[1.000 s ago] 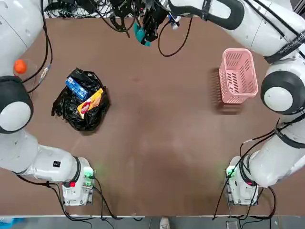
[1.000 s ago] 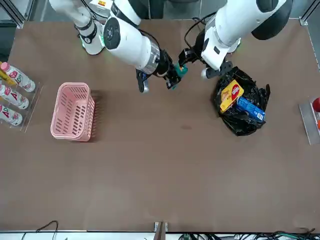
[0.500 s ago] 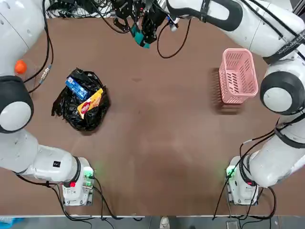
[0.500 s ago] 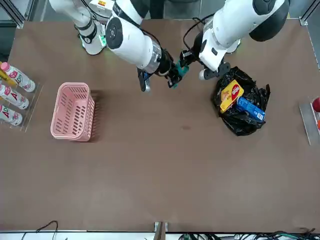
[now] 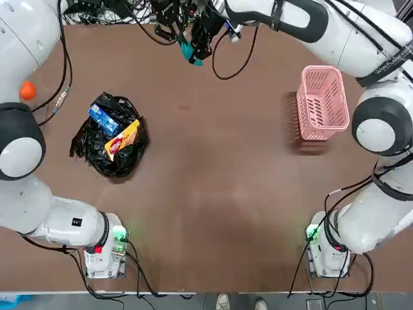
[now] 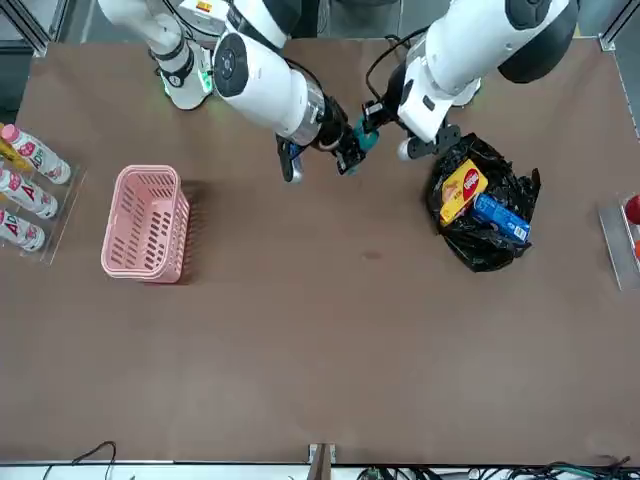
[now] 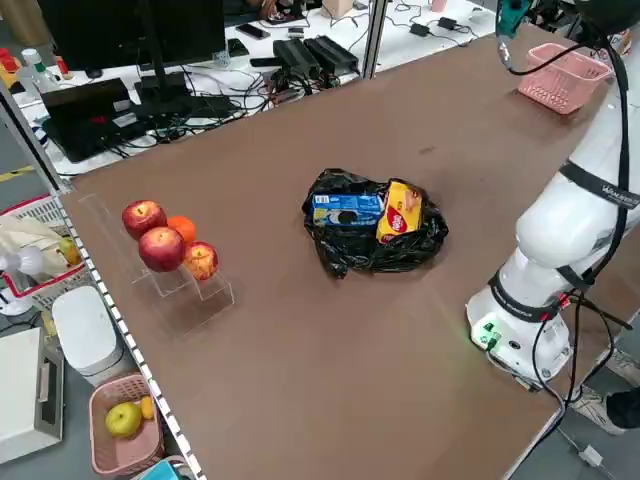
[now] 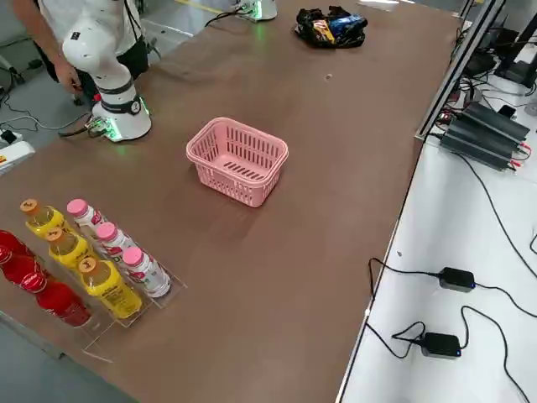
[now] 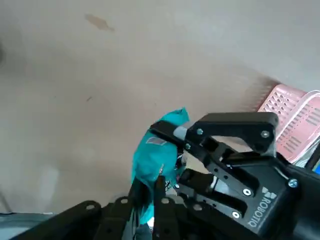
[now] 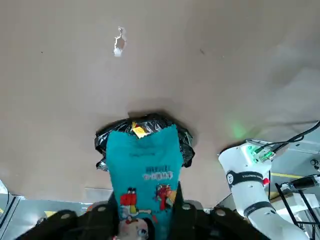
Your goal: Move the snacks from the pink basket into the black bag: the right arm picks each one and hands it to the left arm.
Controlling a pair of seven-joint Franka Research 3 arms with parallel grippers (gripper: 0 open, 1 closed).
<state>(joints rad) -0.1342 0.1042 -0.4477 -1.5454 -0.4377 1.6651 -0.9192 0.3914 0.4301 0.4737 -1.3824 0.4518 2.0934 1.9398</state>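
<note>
at the left edge of the top view a small orange fruit sits just beside the left arm. right of it, on the left half of the brown table, the black bag lies crumpled and open. two snacks rest on it: the blue packet towards the bag's upper left and the long yellow packet slanting across its right side, the two almost touching.

further right, at the top centre of the top view, both arms meet above the table's far edge. the left gripper reaches in from the left; in its wrist view its fingers are pinched together on one end of the teal packet. the right gripper comes in from the right and sits on the other end of the same packet. in the right wrist view the packet rises between its two prongs, but whether that claw is clamped on it or has let go i cannot tell. the packet hangs in the air between the two claws, well apart from bag and basket.

on the right side of the top view the pink basket stands upright on the table, close to the right arm's elbow.
</note>
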